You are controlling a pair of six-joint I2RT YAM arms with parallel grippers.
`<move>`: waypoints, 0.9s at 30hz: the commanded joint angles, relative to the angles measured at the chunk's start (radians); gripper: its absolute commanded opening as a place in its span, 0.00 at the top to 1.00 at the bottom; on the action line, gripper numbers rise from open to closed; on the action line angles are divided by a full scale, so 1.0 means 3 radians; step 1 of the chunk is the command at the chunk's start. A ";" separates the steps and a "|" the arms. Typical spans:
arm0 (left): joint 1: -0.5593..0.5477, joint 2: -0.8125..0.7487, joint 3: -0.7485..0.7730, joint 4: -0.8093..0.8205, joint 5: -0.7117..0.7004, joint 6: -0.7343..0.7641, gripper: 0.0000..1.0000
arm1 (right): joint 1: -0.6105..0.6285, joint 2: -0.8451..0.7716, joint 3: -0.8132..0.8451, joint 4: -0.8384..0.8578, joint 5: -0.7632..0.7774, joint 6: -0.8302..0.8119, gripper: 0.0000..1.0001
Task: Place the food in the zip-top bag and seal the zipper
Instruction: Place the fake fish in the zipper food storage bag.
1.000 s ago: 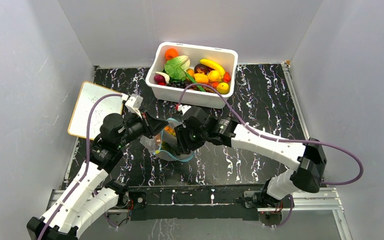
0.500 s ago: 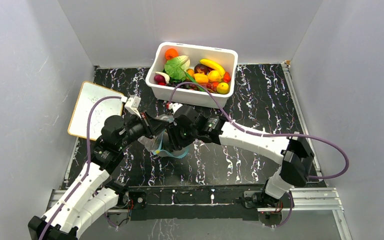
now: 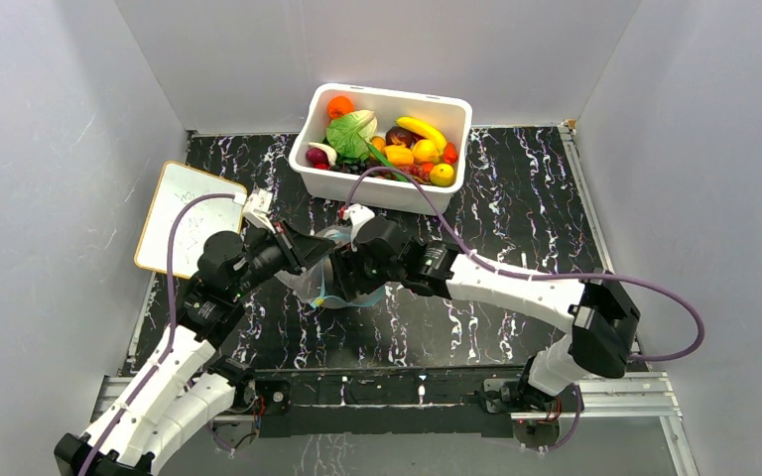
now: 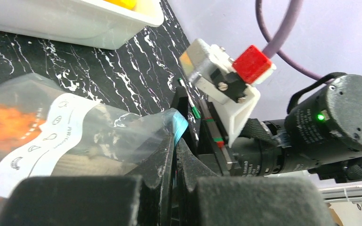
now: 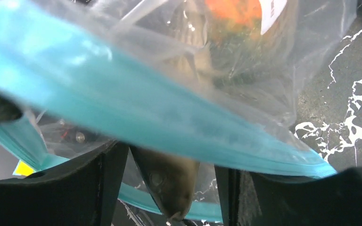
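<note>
The clear zip-top bag (image 3: pixel 319 286) lies on the table between my two grippers, with orange food (image 4: pixel 2 120) inside it. My left gripper (image 3: pixel 308 260) is shut on the bag's edge at the teal zipper (image 4: pixel 180 128); its jaws (image 4: pixel 175 143) are pressed together. My right gripper (image 3: pixel 353 272) is at the bag's mouth from the right. In the right wrist view the zipper (image 5: pixel 136 106) runs across just above my right gripper (image 5: pixel 172 167), whose fingers stand apart, with a dark shape in the bag's open mouth between them. The orange food (image 5: pixel 233 10) shows inside the bag.
A white tub (image 3: pixel 382 183) full of toy fruit and vegetables (image 3: pixel 397 139) stands at the back centre. A white board (image 3: pixel 184 213) lies at the far left. Grey walls close in the left, right and back sides. The right arm's wrist camera mount (image 4: pixel 226 80) is close to the left gripper.
My right gripper has moved left and slightly back along the bag's mouth, closer to the left gripper. The bag has stayed about where it was. The left gripper keeps its hold.
</note>
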 commanded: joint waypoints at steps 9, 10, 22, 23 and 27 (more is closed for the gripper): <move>-0.0010 -0.0076 0.0124 -0.0056 -0.0240 0.0051 1.00 | 0.0011 -0.0977 -0.0082 -0.0459 -0.0312 0.1091 0.40; -0.0010 -0.0078 0.0130 -0.0071 -0.0248 0.0049 1.00 | 0.0010 -0.1214 -0.0199 -0.0402 -0.0187 0.1397 0.41; -0.0010 -0.0070 0.0191 -0.0124 -0.0310 0.0013 1.00 | 0.0010 -0.1399 -0.0957 -0.0025 0.0537 0.1647 0.44; -0.0010 -0.0071 0.0191 -0.0125 -0.0311 0.0013 1.00 | 0.0010 -0.1336 -0.0923 -0.0032 0.0566 0.1620 0.45; -0.0010 -0.0081 0.0222 -0.0161 -0.0306 0.0031 1.00 | 0.0010 -0.1138 -0.0831 0.0089 0.0634 0.1402 0.62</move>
